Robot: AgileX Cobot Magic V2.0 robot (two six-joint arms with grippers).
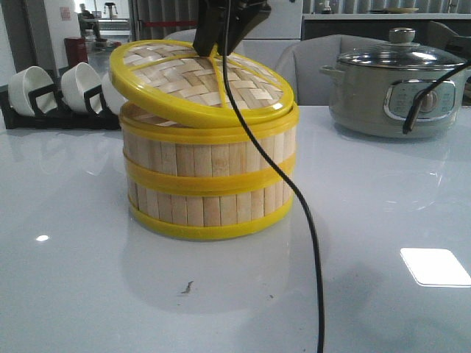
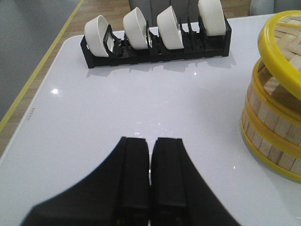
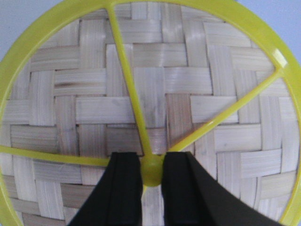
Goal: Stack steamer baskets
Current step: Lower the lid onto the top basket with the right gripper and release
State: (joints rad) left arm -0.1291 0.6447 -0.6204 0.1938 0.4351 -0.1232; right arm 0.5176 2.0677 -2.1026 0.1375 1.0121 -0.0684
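Two steamer baskets stand stacked on the white table, the upper basket point(image 1: 210, 154) on the lower basket point(image 1: 210, 209); they also show in the left wrist view point(image 2: 273, 127). The woven bamboo lid point(image 1: 202, 81) lies tilted over the upper basket, its far left side raised. My right gripper point(image 3: 151, 169) is shut on the lid's yellow knob point(image 3: 151, 170); in the front view it reaches down from above point(image 1: 221, 37). My left gripper point(image 2: 150, 146) is shut and empty above the bare table, left of the stack.
A black rack point(image 2: 155, 44) with several white bowls stands at the back left. A grey-green electric pot with glass lid point(image 1: 397, 84) stands at the back right. A black cable point(image 1: 294, 198) hangs in front of the stack.
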